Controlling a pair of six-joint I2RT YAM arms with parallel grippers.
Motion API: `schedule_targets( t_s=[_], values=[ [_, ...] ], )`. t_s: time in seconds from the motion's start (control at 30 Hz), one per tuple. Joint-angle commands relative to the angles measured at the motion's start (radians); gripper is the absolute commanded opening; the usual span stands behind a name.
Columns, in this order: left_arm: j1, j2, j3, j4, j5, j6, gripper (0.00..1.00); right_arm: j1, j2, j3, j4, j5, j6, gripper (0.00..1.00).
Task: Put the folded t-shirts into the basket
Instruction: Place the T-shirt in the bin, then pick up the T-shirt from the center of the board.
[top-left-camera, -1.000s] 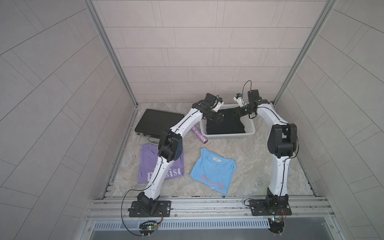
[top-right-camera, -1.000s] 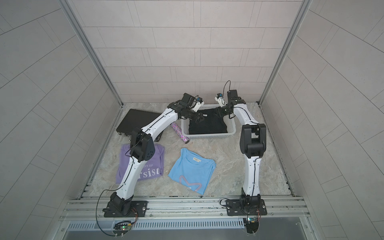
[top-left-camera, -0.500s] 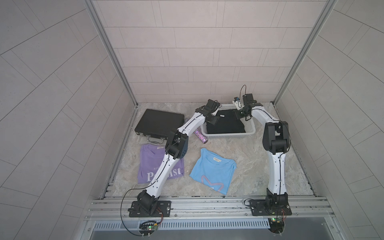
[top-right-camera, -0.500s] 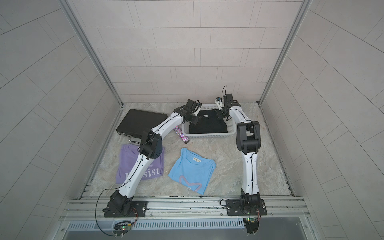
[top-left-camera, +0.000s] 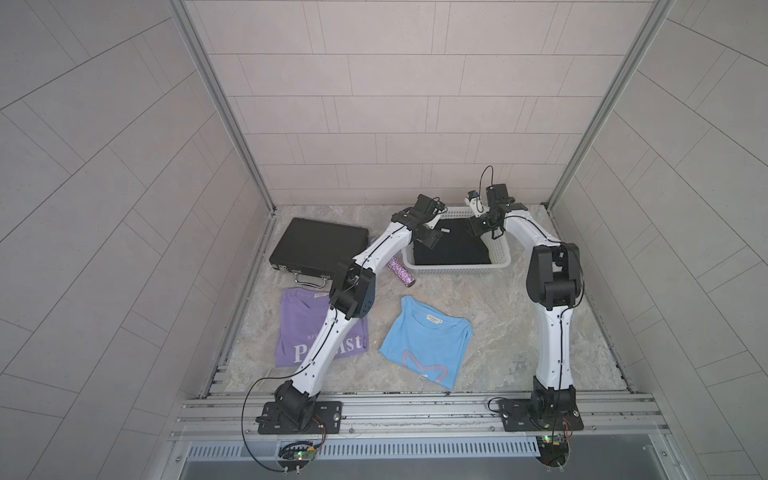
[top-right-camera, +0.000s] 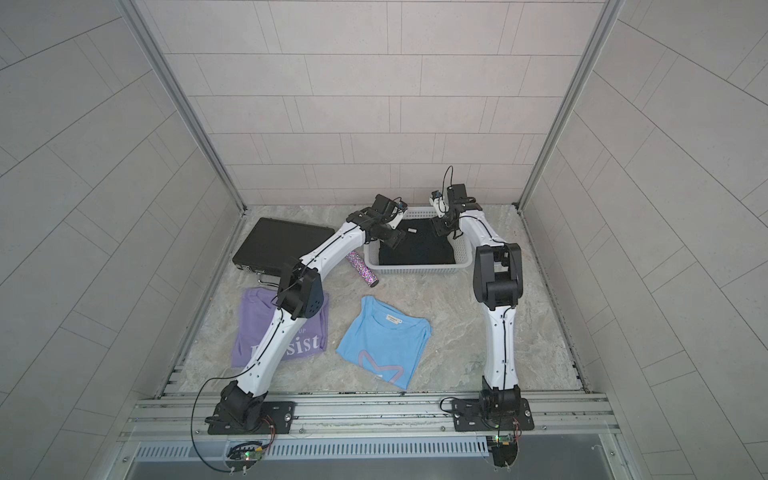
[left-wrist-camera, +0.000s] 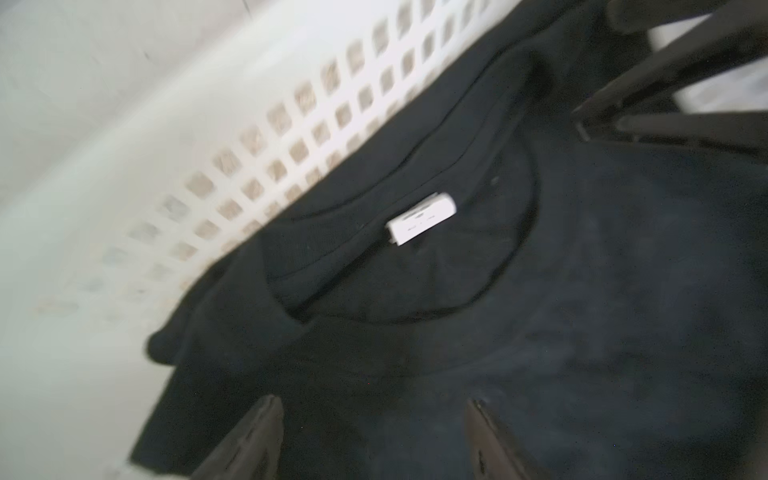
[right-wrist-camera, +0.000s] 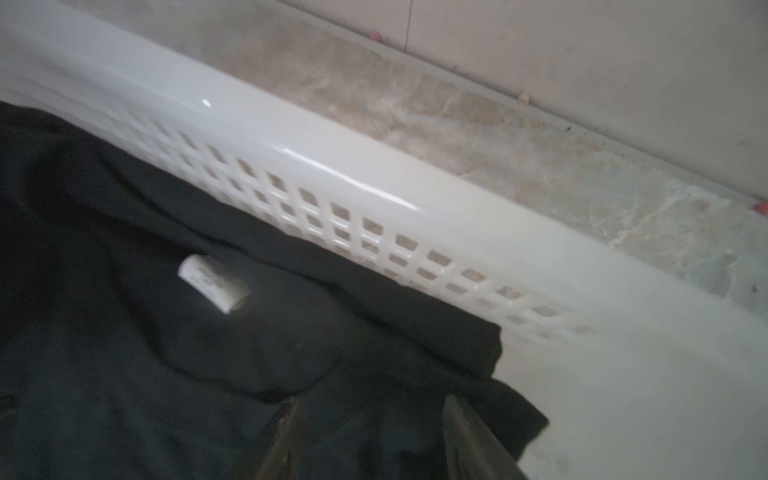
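The black t-shirt lies flat inside the white basket, neck label up. My left gripper hovers just over its left part, open, with nothing between the fingers. Over the back right corner of the same shirt my right gripper is open too. The lilac t-shirt lies at the front left, partly hidden by my left arm. The light blue t-shirt lies at the front middle.
A flat black case lies at the back left. A glittery tube rests between the case and the basket. The basket's mesh wall stands close to the back wall.
Both grippers have dropped lower over the basket and their jaws have spread wider. The black shirt now lies flat in the basket. The other two shirts have not moved.
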Motion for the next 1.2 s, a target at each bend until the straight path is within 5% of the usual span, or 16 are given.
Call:
schedule_targets(
  t_s=[0.0, 0.4, 0.63, 0.87, 1.17],
  values=[
    [-0.005, -0.16, -0.021, -0.035, 0.077, -0.013, 0.73, 0.001, -0.152, -0.005, -0.053, -0.105, -0.037, 0.59],
    [-0.002, -0.693, -0.664, -0.086, 0.341, 0.022, 0.72, 0.005, -0.6, -0.451, -0.258, -0.265, -0.137, 0.61],
    [-0.001, -0.91, -1.032, -0.117, 0.373, 0.058, 0.71, 0.08, -0.791, -0.766, -0.348, -0.37, -0.215, 0.63],
    [-0.002, -0.936, -1.282, -0.046, 0.354, 0.085, 0.73, 0.208, -0.819, -0.972, -0.283, -0.322, -0.245, 0.68],
    [0.01, -0.795, -1.288, 0.013, 0.32, 0.097, 0.75, 0.231, -0.667, -0.959, -0.272, -0.181, -0.206, 0.71]
  ],
)
